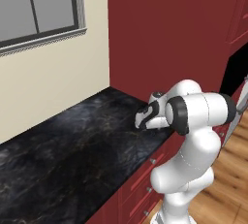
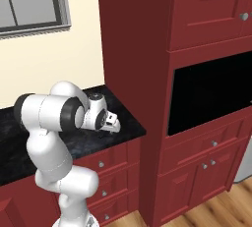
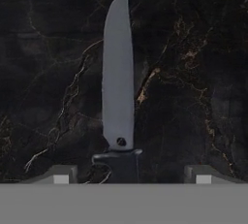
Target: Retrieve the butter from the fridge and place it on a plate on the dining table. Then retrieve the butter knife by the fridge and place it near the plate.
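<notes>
My gripper (image 3: pixel 128 173) showed just two pale fingertips (image 3: pixel 61 174), their lower parts cut off at the bottom of the hand view. Between them, the butter knife (image 3: pixel 118 80) lay on the black counter (image 3: pixel 193 48), its dark handle cut off there too, so I couldn't see its full length. In the left base view my own arm hid the fingers and whatever lay under them. In the right base view the knife was too small and dark to pick out.
</notes>
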{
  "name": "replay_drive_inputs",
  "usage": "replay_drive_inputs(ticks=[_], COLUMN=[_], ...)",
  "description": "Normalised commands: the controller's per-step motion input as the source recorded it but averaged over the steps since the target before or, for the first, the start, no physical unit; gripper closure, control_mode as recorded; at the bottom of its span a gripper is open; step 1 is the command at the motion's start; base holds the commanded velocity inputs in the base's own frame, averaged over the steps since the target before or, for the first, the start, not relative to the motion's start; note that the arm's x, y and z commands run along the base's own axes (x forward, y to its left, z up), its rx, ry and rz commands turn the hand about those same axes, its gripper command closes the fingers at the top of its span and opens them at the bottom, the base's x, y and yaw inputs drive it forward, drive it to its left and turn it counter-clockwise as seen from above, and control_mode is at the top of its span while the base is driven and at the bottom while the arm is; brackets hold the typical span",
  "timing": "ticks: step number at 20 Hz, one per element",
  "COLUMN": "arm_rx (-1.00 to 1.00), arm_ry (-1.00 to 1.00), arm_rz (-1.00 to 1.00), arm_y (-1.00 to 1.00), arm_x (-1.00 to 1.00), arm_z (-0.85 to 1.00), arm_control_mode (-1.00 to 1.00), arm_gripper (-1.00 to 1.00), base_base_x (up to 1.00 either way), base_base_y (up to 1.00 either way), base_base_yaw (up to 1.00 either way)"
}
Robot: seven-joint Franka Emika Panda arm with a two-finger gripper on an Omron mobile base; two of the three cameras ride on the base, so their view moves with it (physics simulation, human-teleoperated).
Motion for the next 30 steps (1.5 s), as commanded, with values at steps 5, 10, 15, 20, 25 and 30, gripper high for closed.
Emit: replay_drive_inputs(ticks=[5,10,15,20,25,30], arm_rx=[0.00,0.00,0.00,-0.01,0.00,0.00], arm_ry=[0.03,0.07,0.00,0.01,0.00,0.00], arm_rz=[0.03,0.03,0.00,0.01,0.00,0.00], arm_y=[0.04,-0.07,0.01,0.02,0.02,0.14], arm_x=[0.04,0.10,-0.01,-0.27,-0.78,-0.89], arm_z=[-0.09,-0.14,0.08,0.69,0.97,1.00], arm_control_mode=[-1.00,-1.00,-1.00,-1.00,-1.00,-1.00], arm_gripper=[1.00,1.00,1.00,1.00,1.00,1.00], base_base_x=[0.00,0.00,0.00,0.00,0.00,0.00], base_base_y=[0.00,0.00,0.00,0.00,0.00,0.00], base_base_yaw=[0.00,0.00,0.00,0.00,0.00,0.00])
